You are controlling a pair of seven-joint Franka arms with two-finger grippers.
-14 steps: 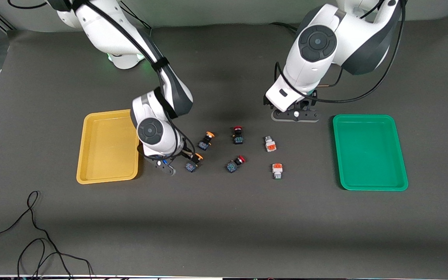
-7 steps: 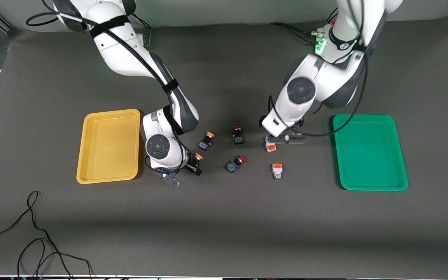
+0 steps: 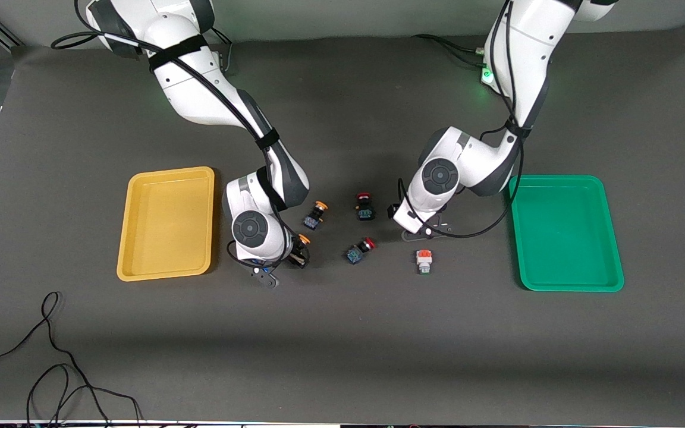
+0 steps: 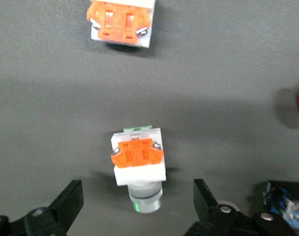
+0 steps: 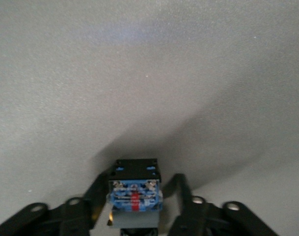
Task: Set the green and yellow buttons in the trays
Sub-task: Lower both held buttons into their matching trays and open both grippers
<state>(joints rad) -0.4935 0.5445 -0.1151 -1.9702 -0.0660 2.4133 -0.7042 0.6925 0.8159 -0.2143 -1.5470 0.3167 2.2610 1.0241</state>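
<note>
My right gripper is low beside the yellow tray, shut on a yellow-capped button; its dark blue body sits between the fingers. A second yellow-capped button lies a little farther back. My left gripper is open, low over a white-grey button with an orange block, its fingers on either side and apart from it. My hand hides this button in the front view. The other white-grey button lies nearer the camera and also shows in the left wrist view. The green tray is empty.
Two red-capped dark switches lie between the two grippers. A black cable loops on the table near the front edge at the right arm's end.
My left arm has come down and toward the camera, from farther back to over the white-grey button. My right gripper has settled lower round the yellow-capped button.
</note>
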